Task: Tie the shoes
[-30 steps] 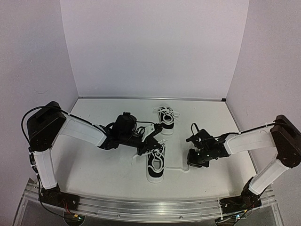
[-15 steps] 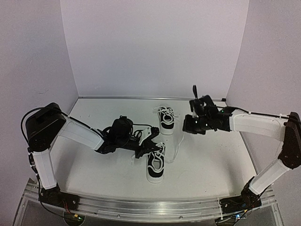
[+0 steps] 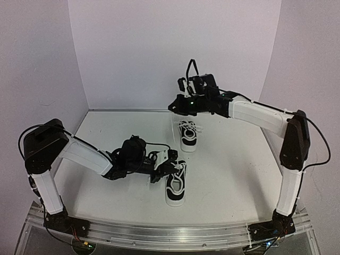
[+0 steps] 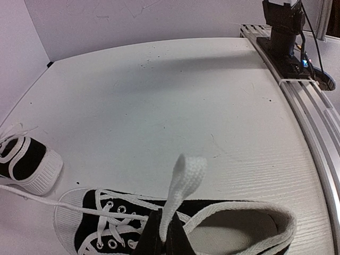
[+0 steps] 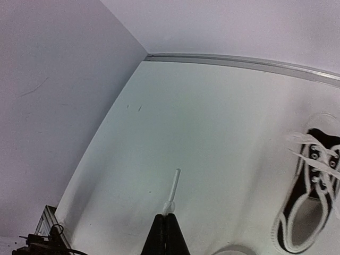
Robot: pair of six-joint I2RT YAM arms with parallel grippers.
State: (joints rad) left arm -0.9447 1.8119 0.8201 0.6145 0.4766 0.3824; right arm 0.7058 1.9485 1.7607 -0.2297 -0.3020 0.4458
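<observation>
The near sneaker (image 3: 176, 187) lies in the middle of the table, the far sneaker (image 3: 187, 133) behind it. My left gripper (image 3: 167, 166) is low at the near sneaker's laces, shut on a white lace loop (image 4: 183, 175) that stands up from between its fingers (image 4: 164, 223) over the shoe's opening (image 4: 249, 226). A taut lace strand (image 4: 32, 194) runs off to the left from the eyelets. My right gripper (image 3: 176, 104) is raised high near the back wall, shut on a lace end (image 5: 172, 192) whose tip sticks out past its closed fingers (image 5: 166, 217). One sneaker (image 5: 311, 210) shows at that view's right edge.
Purple walls close the table on the left, back and right, with a metal strip (image 3: 170, 110) along the back edge. The aluminium rail (image 3: 159, 234) with the arm bases runs along the front. The right arm's base (image 4: 284, 29) shows in the left wrist view.
My right arm has swung from low at the front right up and back to above the far sneaker, carrying the lace end. My left gripper has shifted slightly nearer, still holding the loop.
</observation>
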